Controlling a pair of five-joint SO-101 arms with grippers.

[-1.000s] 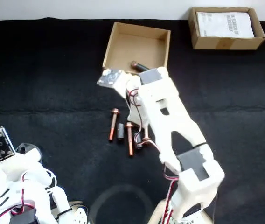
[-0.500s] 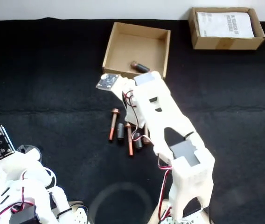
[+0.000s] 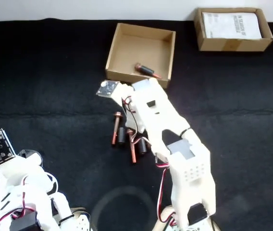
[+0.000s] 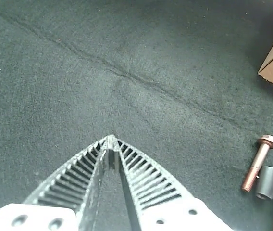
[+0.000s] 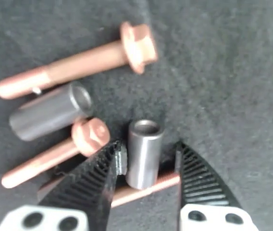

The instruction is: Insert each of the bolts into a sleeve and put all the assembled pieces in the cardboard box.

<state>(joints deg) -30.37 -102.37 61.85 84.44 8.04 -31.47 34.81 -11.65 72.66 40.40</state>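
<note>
Crowding is threatening the grasp: the right pincer (image 5: 148, 145), spread, is straddling a sleeve (image 5: 143, 163) whose neighbouring bolt (image 5: 89, 134) could get pinched too.

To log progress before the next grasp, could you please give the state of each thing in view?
cardboard box: open, one assembled piece inside.
right gripper: open, holding nothing.
middle sleeve: empty, between the right gripper's fingers, not gripped.
other two sleeves: empty, lying on the table.
bolts: loose, none in a sleeve.
left gripper: shut, empty.
second box: open, paper inside.
</note>
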